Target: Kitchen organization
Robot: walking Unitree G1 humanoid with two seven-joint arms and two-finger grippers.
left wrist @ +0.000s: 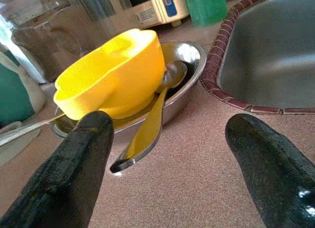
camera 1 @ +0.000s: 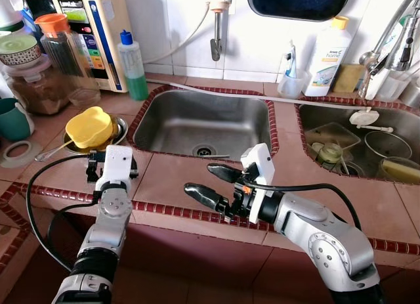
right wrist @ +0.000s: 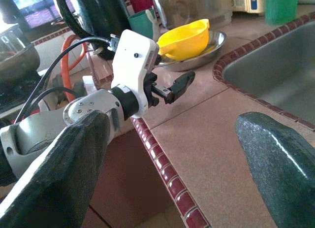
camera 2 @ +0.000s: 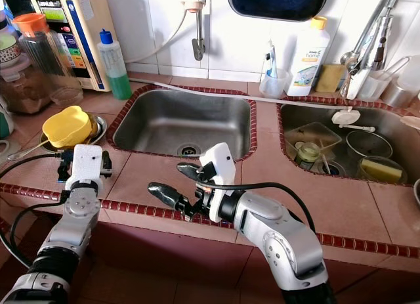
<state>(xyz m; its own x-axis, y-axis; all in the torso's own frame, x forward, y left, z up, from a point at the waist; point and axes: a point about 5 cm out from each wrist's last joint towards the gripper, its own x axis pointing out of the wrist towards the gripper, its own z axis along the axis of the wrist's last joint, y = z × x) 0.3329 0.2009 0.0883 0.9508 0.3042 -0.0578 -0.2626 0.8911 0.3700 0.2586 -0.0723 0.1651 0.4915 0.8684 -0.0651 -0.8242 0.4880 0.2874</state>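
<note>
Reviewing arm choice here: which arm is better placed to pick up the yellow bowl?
Left, probably. The left gripper faces the yellow bowl in its metal dish, jaws open. The right gripper hovers over the counter before the sink, farther off.

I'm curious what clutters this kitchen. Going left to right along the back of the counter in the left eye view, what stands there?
Orange-lidded jar → white appliance → green bottle → toothbrush cup → white soap bottle → faucet.
</note>
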